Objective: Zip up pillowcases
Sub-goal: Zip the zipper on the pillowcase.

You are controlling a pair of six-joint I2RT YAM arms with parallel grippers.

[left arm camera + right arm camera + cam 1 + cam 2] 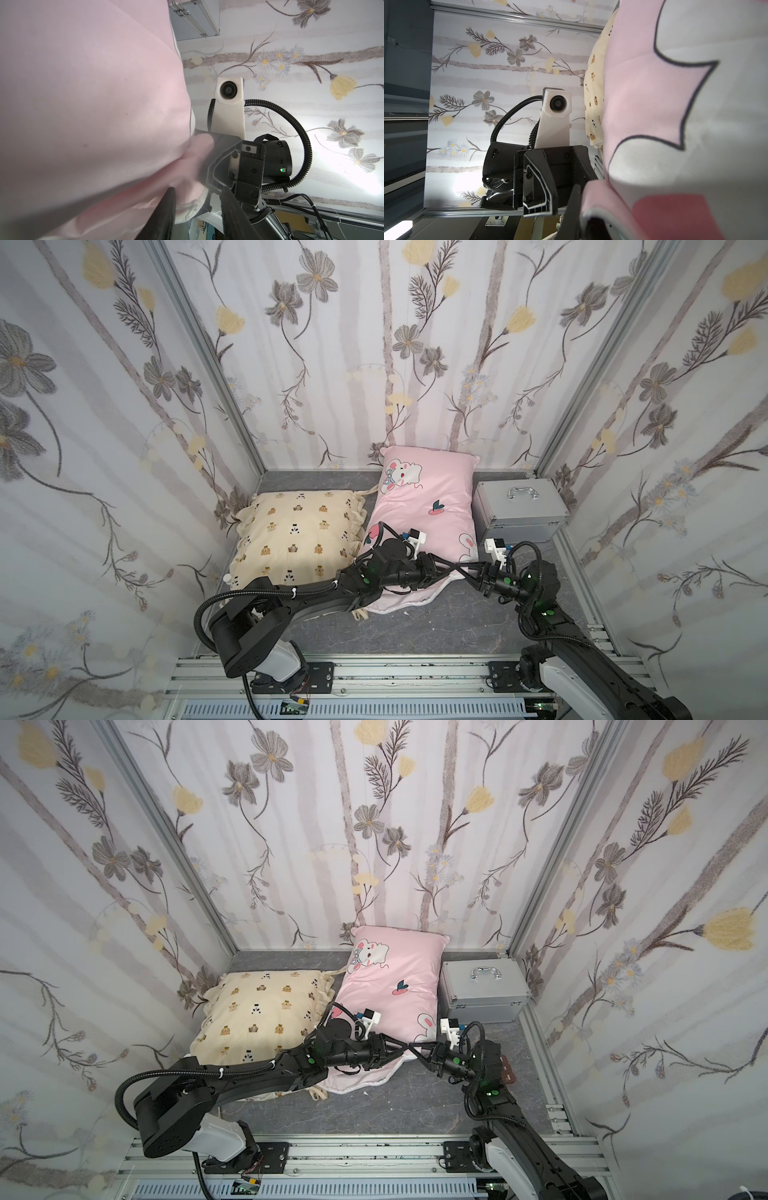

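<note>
The pink pillowcase (419,506) (390,986) lies lengthwise from the back wall toward me. The cream ruffle-edged pillowcase with small bears (291,535) (253,1015) lies to its left, touching it. Both grippers meet at the pink one's near right corner. My left gripper (451,568) (198,190) reaches in from the left with its jaws apart, and the corner's pale seamed edge (193,205) sits between them, against one finger only. My right gripper (467,572) (586,187) comes from the right, shut on a fold of the pink fabric (593,193), which hides one finger.
A silver metal case with a handle (519,506) (484,986) stands right of the pink pillow at the back. Flower-printed walls close in on three sides. Grey floor (415,626) lies in front of the pillows, and an aluminium rail (374,672) carries both arm bases.
</note>
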